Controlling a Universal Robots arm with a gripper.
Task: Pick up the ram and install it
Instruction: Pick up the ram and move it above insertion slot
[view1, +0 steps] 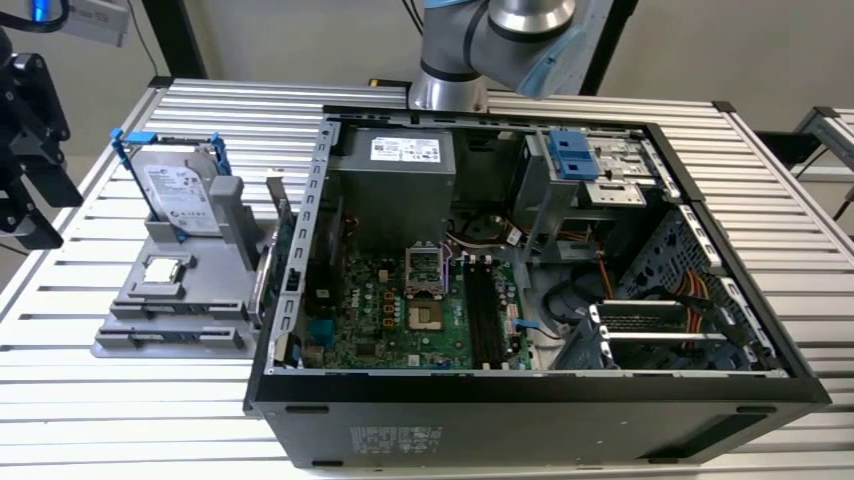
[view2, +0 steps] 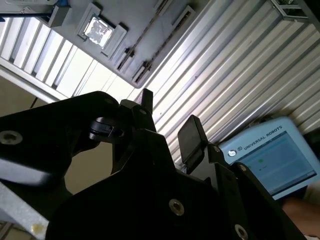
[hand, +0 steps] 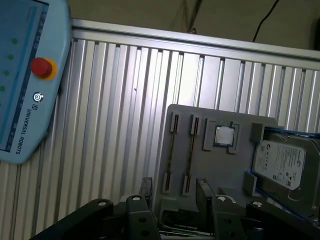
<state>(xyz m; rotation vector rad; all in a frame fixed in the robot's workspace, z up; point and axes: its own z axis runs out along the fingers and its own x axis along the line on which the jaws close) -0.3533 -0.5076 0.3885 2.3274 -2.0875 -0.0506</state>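
Exterior view, A asks: What is the big box?

B: A black metal computer case (view1: 534, 425), open on top. It sits on a table (view1: 147, 420) of shiny ribbed metal. Inside lies a green board (view1: 380, 315) with long black slots (view1: 487, 310). At the back is a gray box (view1: 387, 200) with a white sticker and small print.

A: And beside it?

B: On the exterior view's left is a flat gray plastic tray (view1: 214, 295). A hard drive (view1: 180, 195) with a white label stands in it. A small shiny square chip (view1: 163, 268) lies flat.

A: Where is the arm?

B: The arm (view1: 514, 25) shows a round gray joint with a light-blue cap, behind the case. In both wrist views the black end effector (view2: 167, 112) points at the tray, near the side with two narrow holders (hand: 174, 124). Its fingers (view2: 190, 135) stand apart, and the ribbed table shows between them.

A: And the ram?

B: I cannot tell where it is. Thin lines run along the holders, too thin to name.

A: Any words?

B: Dark letters on a light-blue screen box (hand: 30, 100) with a round red button (hand: 41, 67).
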